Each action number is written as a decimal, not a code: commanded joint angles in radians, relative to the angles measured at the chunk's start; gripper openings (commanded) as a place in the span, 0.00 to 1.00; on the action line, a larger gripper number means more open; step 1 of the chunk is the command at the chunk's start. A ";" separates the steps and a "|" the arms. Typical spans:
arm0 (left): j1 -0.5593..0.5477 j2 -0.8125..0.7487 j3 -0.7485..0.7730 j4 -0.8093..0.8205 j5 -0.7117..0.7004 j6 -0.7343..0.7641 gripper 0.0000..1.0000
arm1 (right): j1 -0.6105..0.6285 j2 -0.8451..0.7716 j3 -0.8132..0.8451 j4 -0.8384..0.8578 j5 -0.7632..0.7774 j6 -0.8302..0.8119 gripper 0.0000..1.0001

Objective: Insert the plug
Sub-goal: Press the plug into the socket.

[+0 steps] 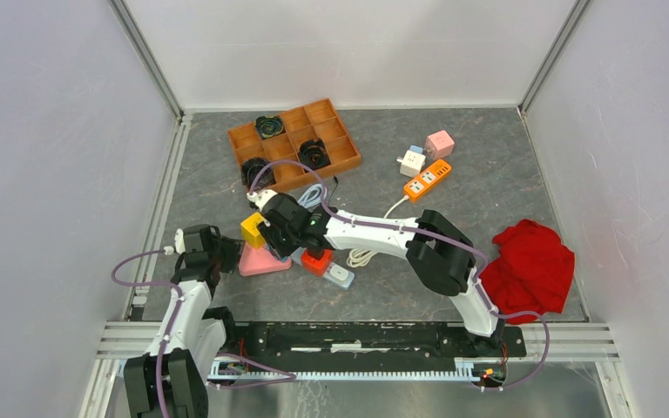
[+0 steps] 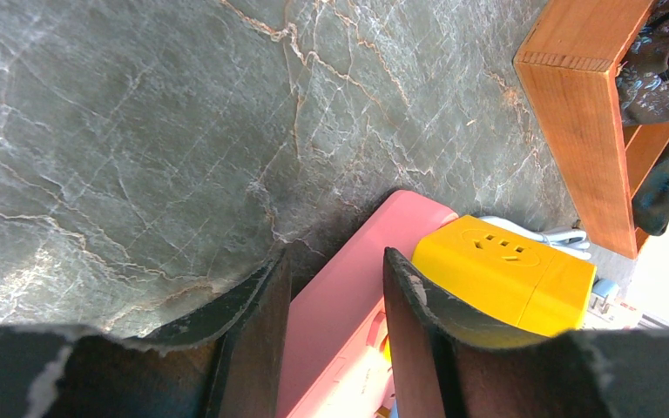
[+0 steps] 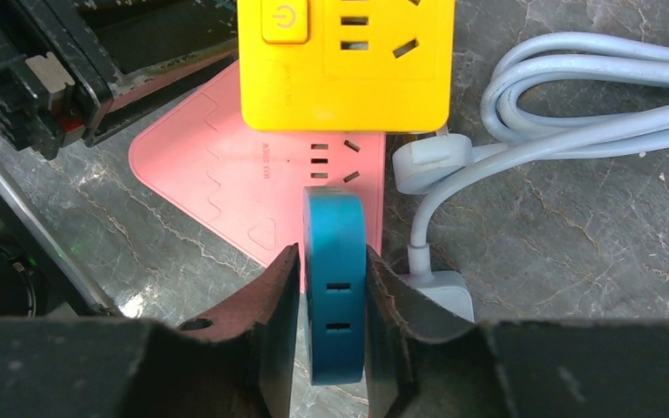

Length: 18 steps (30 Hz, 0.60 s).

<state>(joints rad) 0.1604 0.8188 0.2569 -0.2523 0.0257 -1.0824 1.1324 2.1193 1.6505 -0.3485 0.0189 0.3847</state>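
Jaws of the right gripper [image 3: 333,257] clench the blue plug [image 3: 335,296] just at six o'clock of the free outlet [image 3: 331,161] on the pink socket board [image 3: 218,174], while the left gripper [image 2: 335,261] pinches that board's edge, so insertion is in hand, apparently not yet seated, and the next move calls for lining up the prongs and pressing in.

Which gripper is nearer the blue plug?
Right. The right gripper is closed on the blue plug, holding it at the edge of the pink power strip. The left gripper clamps another corner of that strip, apart from the plug.
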 commanded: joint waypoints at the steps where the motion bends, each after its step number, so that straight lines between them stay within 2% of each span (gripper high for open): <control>1: -0.004 -0.011 0.028 0.003 -0.023 0.034 0.50 | 0.018 -0.026 0.001 0.004 0.006 -0.015 0.34; 18: -0.004 -0.003 0.028 0.014 -0.023 0.036 0.50 | 0.031 -0.001 -0.030 -0.008 0.018 -0.013 0.19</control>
<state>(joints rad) 0.1604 0.8192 0.2569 -0.2523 0.0257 -1.0809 1.1481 2.1197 1.6466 -0.3450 0.0273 0.3725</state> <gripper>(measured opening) 0.500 0.264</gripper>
